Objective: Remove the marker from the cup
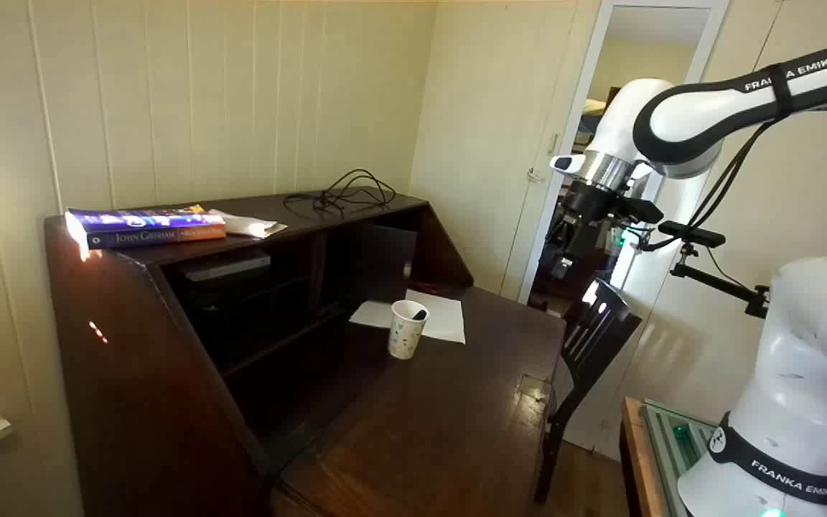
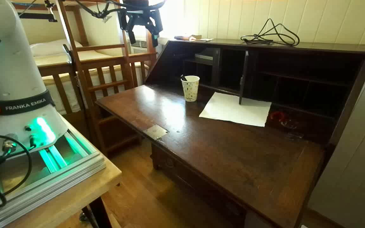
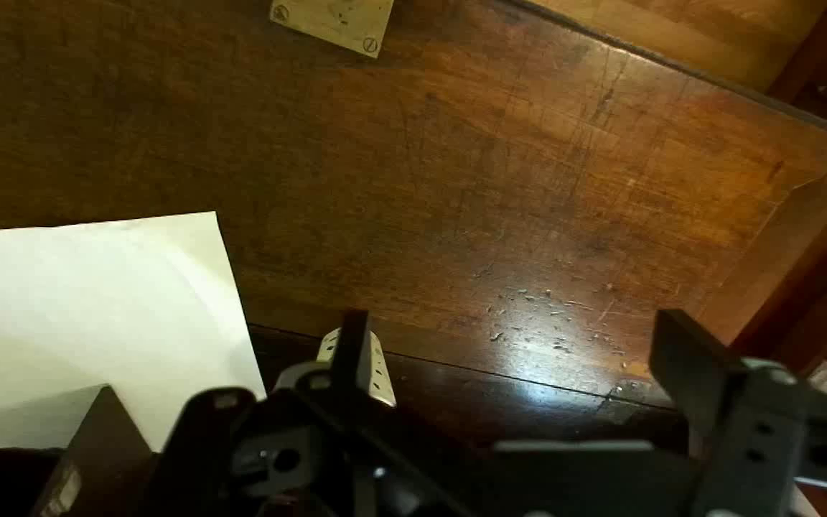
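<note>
The cup [image 1: 404, 343] is a small off-white paper cup with dark specks. It stands upright on the dark wooden desk in both exterior views [image 2: 191, 90]. The marker [image 1: 420, 314] is dark and leans in the cup; only its top end shows above the rim [image 2: 183, 77]. In the wrist view, part of the cup [image 3: 382, 373] shows behind a finger, and the marker is hidden. My gripper [image 2: 143, 39] is open and empty, high above the desk and apart from the cup. Its fingers are wide apart in the wrist view [image 3: 514, 323].
A white paper sheet [image 2: 230, 110] lies beside the cup. A small cabinet door [image 2: 243, 77] stands open over it. The desk's shelves rise behind, with a book [image 1: 155, 233] and a black cable [image 1: 342, 197] on top. A dark chair [image 1: 596, 330] stands at the desk's edge.
</note>
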Controlling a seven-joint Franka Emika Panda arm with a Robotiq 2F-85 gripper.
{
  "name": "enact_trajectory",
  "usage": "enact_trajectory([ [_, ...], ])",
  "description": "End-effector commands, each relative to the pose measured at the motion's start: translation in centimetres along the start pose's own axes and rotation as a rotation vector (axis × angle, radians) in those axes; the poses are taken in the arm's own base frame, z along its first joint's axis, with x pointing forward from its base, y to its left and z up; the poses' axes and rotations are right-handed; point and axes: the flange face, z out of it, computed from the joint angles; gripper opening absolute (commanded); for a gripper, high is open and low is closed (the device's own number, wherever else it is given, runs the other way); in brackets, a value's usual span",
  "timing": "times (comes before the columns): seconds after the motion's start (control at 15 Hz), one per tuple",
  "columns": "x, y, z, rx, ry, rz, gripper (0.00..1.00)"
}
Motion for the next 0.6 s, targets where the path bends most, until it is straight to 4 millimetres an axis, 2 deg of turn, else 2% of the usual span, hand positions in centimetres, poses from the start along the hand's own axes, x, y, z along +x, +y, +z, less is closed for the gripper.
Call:
enact_trajectory([
  [0.0,0.0,0.0,0.0,0.001,-0.002,0.0,1.0],
  [0.27,0.0,0.0,0.0,0.001,-0.003,0.0,1.0],
  [0.53,2.9,0.7,0.6,-0.107,0.123,0.124,1.0],
])
